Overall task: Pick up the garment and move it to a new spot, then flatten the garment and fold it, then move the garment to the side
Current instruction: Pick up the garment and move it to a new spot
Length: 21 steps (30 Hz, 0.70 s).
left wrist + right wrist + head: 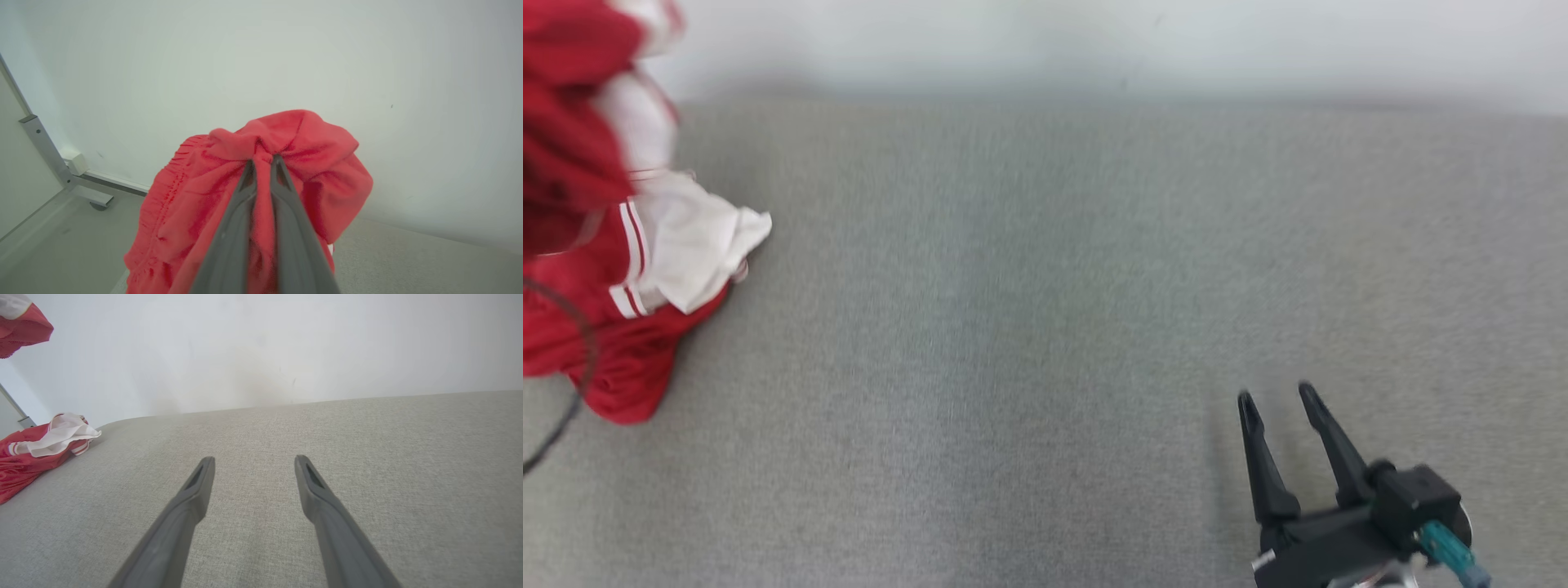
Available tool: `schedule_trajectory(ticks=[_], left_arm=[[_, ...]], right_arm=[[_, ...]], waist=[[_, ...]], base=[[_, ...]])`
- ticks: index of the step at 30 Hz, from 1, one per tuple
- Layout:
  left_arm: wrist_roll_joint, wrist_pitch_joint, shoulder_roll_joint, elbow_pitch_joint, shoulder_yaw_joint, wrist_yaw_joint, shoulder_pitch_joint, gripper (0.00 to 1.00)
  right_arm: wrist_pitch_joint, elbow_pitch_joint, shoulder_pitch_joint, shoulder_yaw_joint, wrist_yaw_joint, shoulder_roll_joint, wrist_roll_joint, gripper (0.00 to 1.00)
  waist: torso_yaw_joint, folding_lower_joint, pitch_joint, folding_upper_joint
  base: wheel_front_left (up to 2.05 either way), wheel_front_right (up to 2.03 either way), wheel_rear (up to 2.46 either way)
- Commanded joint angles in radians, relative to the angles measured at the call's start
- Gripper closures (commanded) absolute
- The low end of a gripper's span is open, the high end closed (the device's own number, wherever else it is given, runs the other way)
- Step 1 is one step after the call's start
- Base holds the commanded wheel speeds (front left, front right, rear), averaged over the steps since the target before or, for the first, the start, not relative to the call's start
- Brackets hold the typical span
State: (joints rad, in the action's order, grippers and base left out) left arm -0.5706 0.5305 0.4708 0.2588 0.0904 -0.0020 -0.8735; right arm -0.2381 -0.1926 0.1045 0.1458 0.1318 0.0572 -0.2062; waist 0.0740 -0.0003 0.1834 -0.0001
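Shows soft, napped red cloth in the garment point(310, 139), matt, with a smoother white panel. Reads as coarse-woven matt grey fabric on the surface point(367, 457). Looks like smooth matt dark plastic on the fingers point(198, 486) of the right gripper point(253, 459). Suggests brushed grey metal in the frame leg point(45, 147), smooth matt paint on the wall point(367, 61).

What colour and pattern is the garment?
Red garment with a white panel edged in thin red stripes; clearest in the head view.
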Motion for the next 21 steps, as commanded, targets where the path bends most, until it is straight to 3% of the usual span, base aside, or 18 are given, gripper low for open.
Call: schedule_trajectory(ticks=[1, 11, 21], left_arm=[[-0.014, -0.007, -0.014, -0.008, -0.008, -0.01, -0.011, 1.0], [-0.067, -0.043, -0.18, -0.092, -0.124, -0.067, 0.045, 1.0], [-0.015, -0.15, -0.326, -0.097, -0.243, -0.045, 0.176, 1.0]], right_arm=[[-0.004, -0.004, -0.025, -0.005, -0.002, -0.002, -0.005, 0.0], [0.031, 0.031, -0.104, -0.042, -0.002, -0.005, 0.013, 0.0], [0.079, 0.094, -0.132, -0.044, -0.002, -0.006, 0.018, 0.0]], waist=[[-0.04, 0.0003, -0.103, 0.0001], [-0.186, 0.0003, -0.209, 0.0001], [-0.346, 0.0003, -0.195, 0.0001]], base=[[0.0, 0.0, 0.0], [0.0, 0.0, 0.0], [0.0, 0.0, 0.0]])
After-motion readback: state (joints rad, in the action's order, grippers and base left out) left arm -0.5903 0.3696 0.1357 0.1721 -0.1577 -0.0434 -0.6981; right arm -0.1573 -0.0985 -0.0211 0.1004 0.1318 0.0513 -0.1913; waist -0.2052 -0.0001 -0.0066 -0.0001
